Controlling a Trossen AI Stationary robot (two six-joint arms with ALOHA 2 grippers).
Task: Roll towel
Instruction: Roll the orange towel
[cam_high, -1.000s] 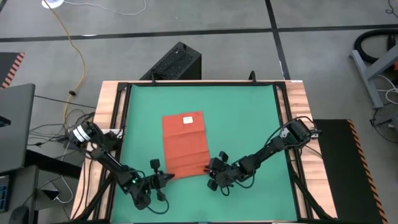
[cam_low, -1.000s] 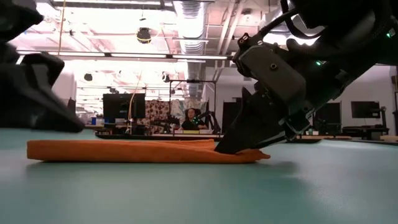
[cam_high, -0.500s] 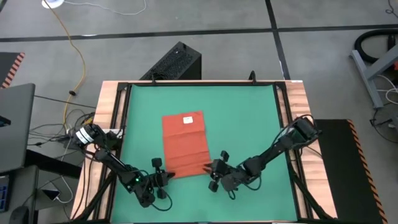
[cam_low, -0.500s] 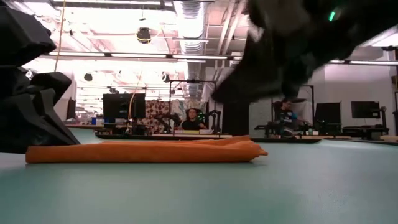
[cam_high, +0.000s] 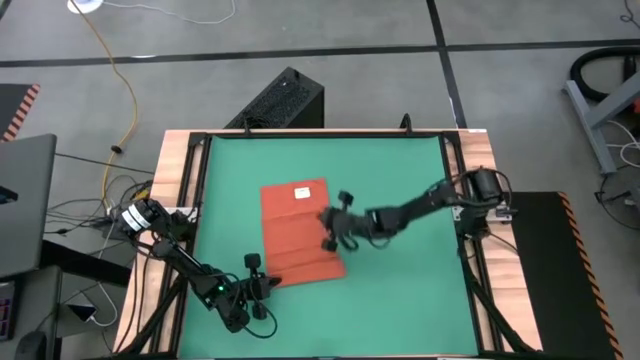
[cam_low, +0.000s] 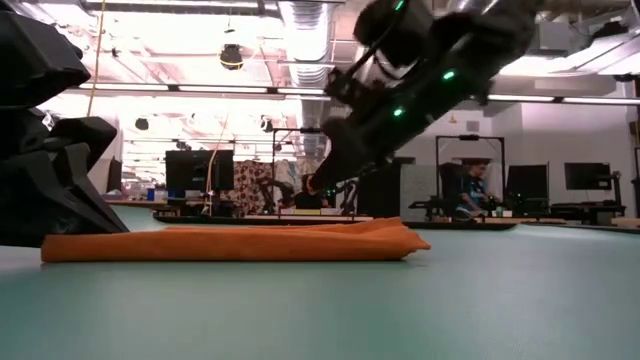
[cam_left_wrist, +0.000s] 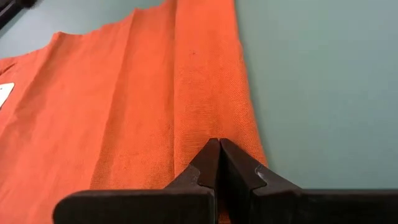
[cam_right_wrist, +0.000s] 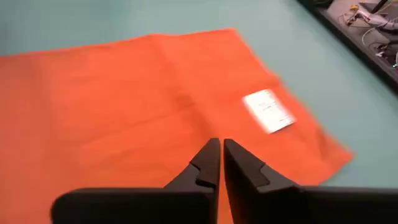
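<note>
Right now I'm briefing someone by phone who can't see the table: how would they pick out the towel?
Look at the green mat covering the table between the two dark arms. On its left-centre lies the towel, a flat orange-red rectangle much smaller than the mat. It is the only cloth there and carries a small white tag near its far edge.
</note>
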